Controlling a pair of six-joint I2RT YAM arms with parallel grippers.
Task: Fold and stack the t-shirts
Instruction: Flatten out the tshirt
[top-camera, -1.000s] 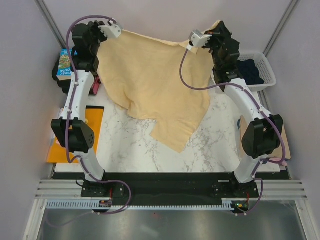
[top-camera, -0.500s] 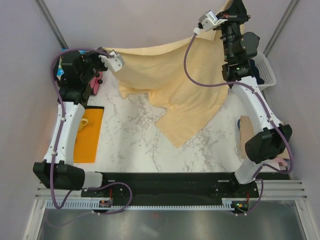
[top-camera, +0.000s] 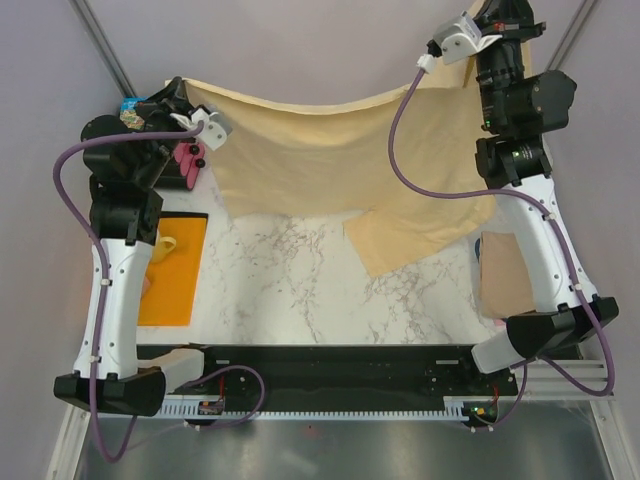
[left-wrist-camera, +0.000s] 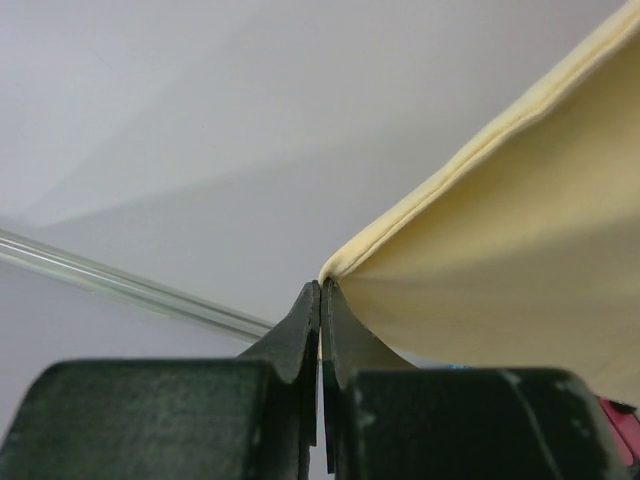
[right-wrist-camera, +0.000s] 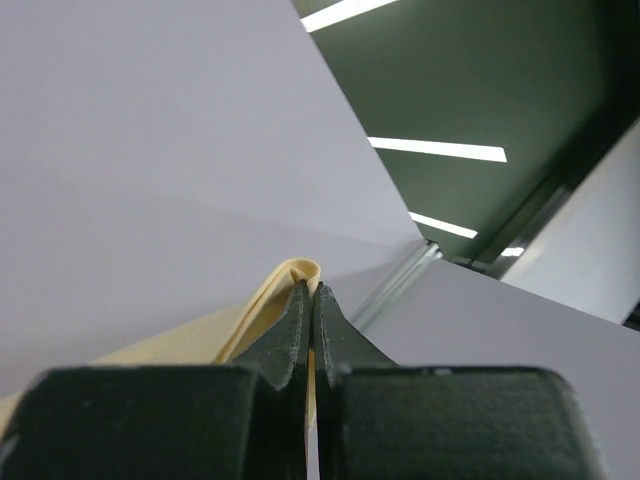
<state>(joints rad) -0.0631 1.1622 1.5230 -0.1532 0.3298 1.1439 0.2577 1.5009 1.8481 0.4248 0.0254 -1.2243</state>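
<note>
Pale yellow cloth — the large t-shirt (top-camera: 320, 160) — hangs stretched between the two arms over the far side of the marble table (top-camera: 290, 290), its top hem sagging in the middle and its lower part trailing onto the tabletop toward the right. The left gripper (left-wrist-camera: 320, 300) is clamped tight on the hem at the shirt's left corner, and the right gripper (right-wrist-camera: 308, 298), raised higher at the far right, pinches a folded edge of the same cloth. A tan shirt (top-camera: 500, 270) lies flat at the table's right edge, well apart from the orange sheet (top-camera: 172, 275) on the left.
</note>
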